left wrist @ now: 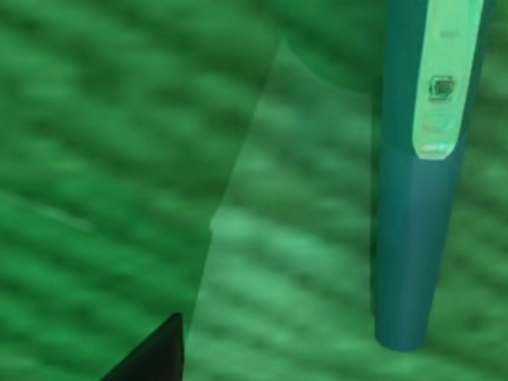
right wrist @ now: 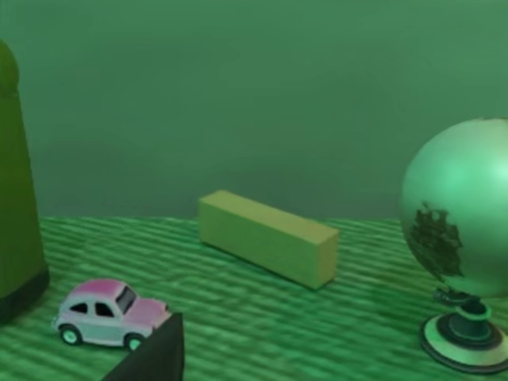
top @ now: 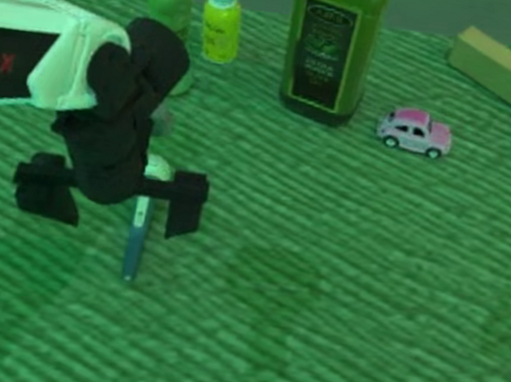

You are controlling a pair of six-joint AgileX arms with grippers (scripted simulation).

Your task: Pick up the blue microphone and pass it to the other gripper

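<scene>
The left gripper point(top: 109, 195) hangs low at the table's left, fingers spread wide on either side of the blue microphone point(top: 138, 232), gripping nothing. The microphone lies flat on the green cloth point(top: 335, 305), handle toward the near edge. Farther right stand a yellow dropper bottle point(top: 222, 17), a dark bottle point(top: 331, 46), a pink toy car point(top: 416, 131) and a block point(top: 505, 70). The right gripper's state cannot be told.

A table point(top: 362, 309) fills the whole scene, covered in a ribbed, woven green cloth whose ridges run roughly across it; the light over everything is green-tinted and soft, leaving the near corners a little darker; behind the table's far edge stands a plain, flat wall point(right wrist: 254, 103) in dull grey-green, bare and evenly lit; floor, windows and any lamp stay out of sight.
</scene>
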